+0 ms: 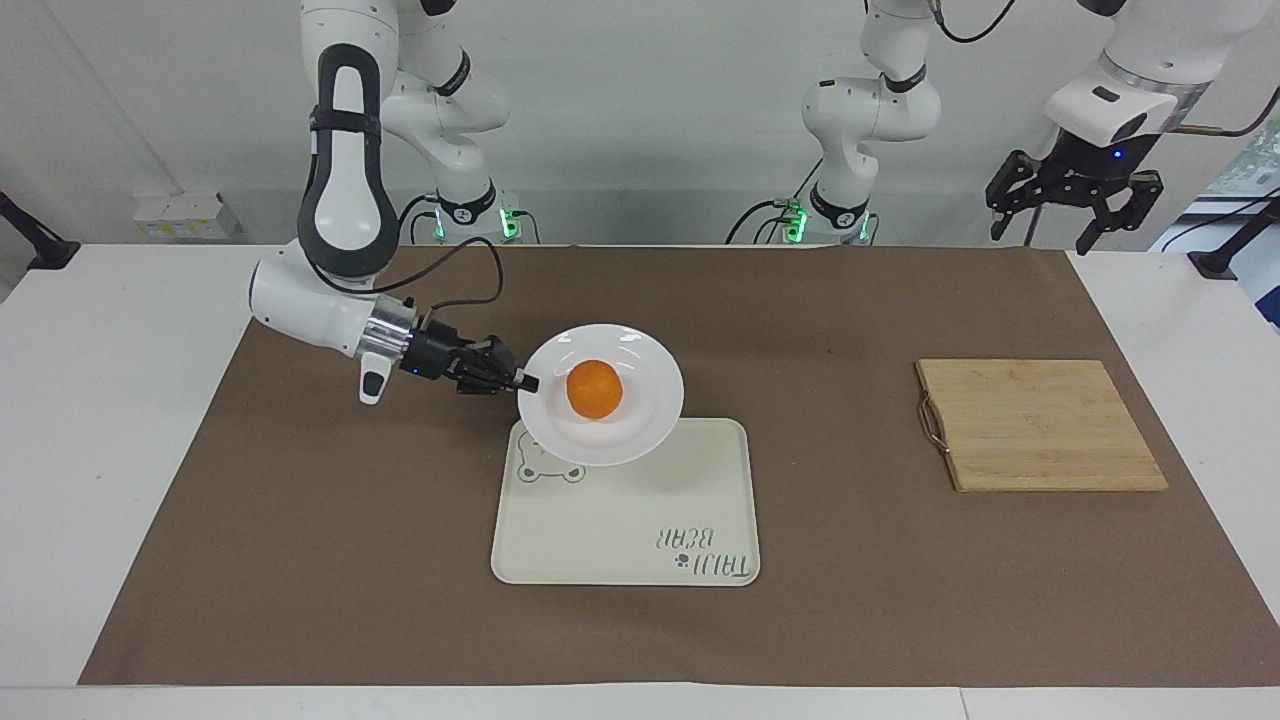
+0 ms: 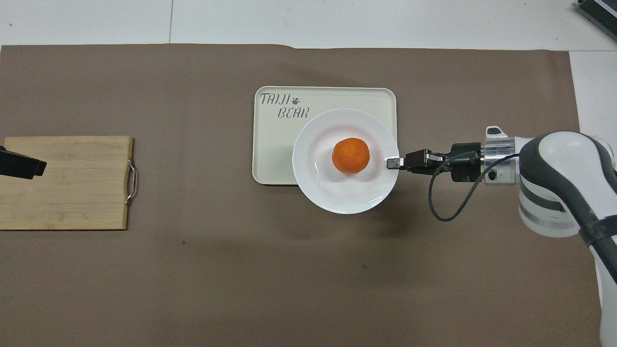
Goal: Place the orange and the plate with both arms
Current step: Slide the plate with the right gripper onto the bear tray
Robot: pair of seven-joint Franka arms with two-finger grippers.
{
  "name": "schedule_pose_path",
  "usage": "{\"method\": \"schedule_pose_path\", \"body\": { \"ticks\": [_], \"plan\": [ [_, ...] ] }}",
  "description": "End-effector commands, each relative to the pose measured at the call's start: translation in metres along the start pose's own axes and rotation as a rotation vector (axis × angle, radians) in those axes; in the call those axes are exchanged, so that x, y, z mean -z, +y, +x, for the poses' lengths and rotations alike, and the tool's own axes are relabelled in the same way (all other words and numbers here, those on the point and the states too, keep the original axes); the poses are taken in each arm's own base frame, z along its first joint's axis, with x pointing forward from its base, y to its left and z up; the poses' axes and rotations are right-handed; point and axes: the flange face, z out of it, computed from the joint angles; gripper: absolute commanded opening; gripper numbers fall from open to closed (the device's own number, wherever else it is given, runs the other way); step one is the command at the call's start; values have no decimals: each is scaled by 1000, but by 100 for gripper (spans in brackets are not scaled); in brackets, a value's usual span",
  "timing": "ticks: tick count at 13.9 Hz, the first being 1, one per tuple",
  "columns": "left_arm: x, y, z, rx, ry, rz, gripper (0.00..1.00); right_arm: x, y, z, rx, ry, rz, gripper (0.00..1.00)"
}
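Pinching the plate (image 1: 655, 420) rim — right gripper (image 1: 524, 382), orange (image 1: 594, 390) aboard.

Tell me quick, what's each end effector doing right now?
Right end effector: shut on the plate rim, carrying it with the orange over the tray.
Left end effector: open, empty, waiting.

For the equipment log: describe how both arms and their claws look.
Both arms are glossy white with dark grey joint sections. The right claw is black, on a silver wrist ring, with a looping black cable. The left claw is black, under a white wrist with a blue light.
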Motion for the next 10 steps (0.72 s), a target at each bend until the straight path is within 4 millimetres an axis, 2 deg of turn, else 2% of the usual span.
{"method": "schedule_pose_path", "body": {
  "ticks": [1,3,6,10],
  "plan": [
    [4,-1,-6,-10,-10,17,100,-20,6,28,-49,49,34,0],
    [4,-1,-6,-10,-10,17,100,-35,-5,37,-65,89,6,0],
    [4,-1,-6,-10,-10,16,100,-63,6,54,-67,96,-12,0],
    [4,-1,-6,-10,-10,16,100,-81,24,58,-80,85,-21,0]
  ]
}}
